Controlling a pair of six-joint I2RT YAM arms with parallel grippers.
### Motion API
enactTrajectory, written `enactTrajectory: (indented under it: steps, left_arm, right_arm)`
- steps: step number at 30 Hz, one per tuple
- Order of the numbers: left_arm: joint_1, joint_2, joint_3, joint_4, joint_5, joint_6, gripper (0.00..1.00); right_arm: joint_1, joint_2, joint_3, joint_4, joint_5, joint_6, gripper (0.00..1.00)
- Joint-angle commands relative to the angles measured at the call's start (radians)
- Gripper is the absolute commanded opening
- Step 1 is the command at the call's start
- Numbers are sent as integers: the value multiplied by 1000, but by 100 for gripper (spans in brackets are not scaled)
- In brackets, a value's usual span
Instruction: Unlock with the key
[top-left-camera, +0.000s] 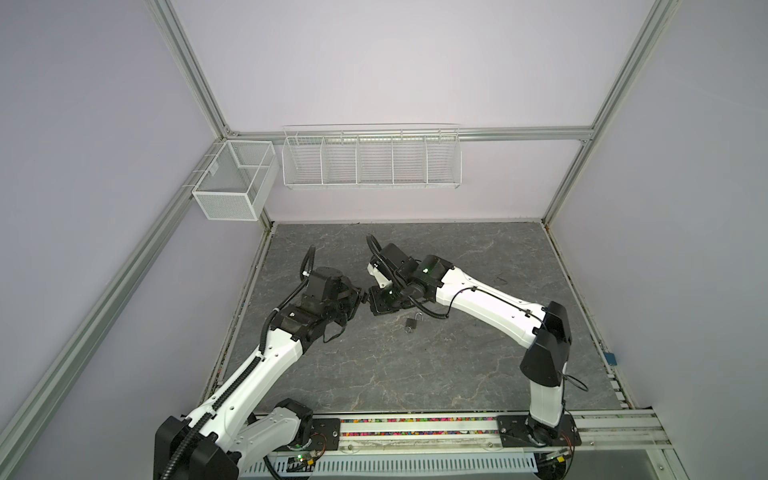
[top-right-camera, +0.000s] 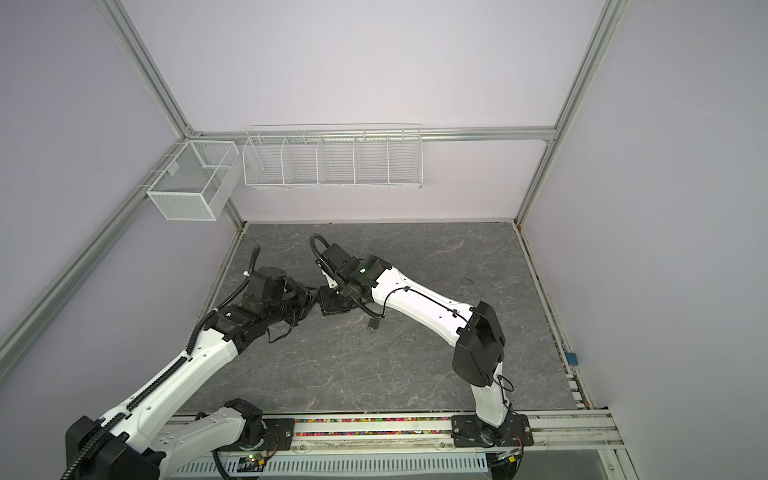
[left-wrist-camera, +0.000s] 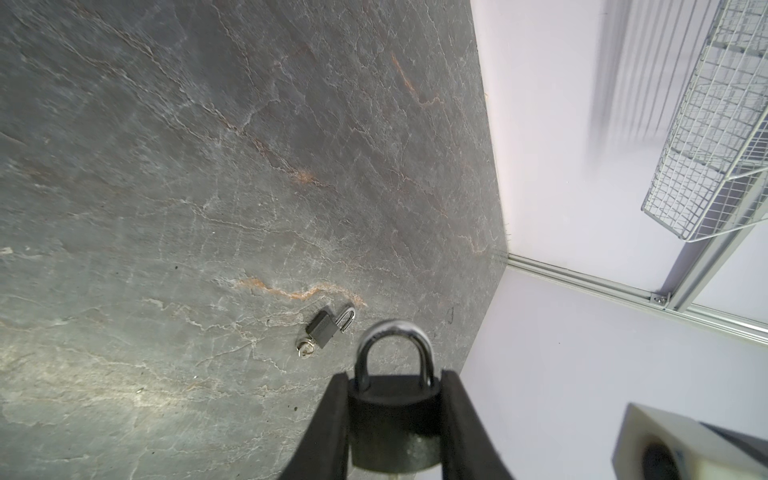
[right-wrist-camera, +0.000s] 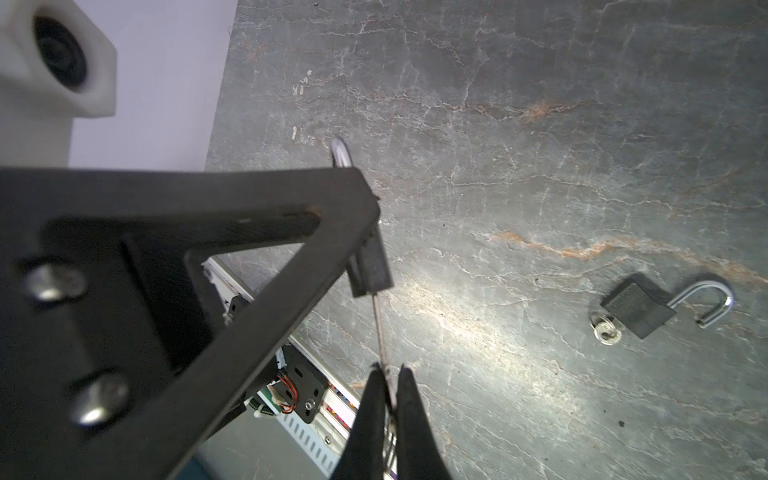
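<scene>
While the padlock (left-wrist-camera: 392, 424) is clamped by the left gripper (left-wrist-camera: 395, 376), the key (right-wrist-camera: 380, 332) pinched by the right gripper (right-wrist-camera: 390, 370) could be bent if twisted off-axis.

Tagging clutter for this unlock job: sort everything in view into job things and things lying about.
Job: shut padlock in left gripper; key in right gripper, its tip at that padlock's base.
Lying about: open padlock on the table, second key in it; wire basket; mesh basket.
</scene>
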Motion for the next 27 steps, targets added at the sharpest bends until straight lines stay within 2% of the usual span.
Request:
enactTrajectory:
  steps: [1, 5, 17, 25, 27]
  left_arm:
    - [-2, -9, -4, -20, 27, 12, 0]
    - [-2, -13, -1, -20, 28, 15, 0]
    - [-1, 3, 14, -43, 8, 41, 0]
    - [-1, -1, 25, -64, 2, 47, 0]
    - [-2, -10, 16, -23, 30, 32, 0]
  right_arm:
    - [-15, -34, -16, 142, -72, 33, 7]
    - [-19, -34, -22, 136, -54, 39, 7]
    - [-21, -64, -55, 197, -105, 48, 7]
    - [-14, -67, -54, 174, -51, 24, 7]
    - [-11, -60, -57, 161, -34, 23, 7]
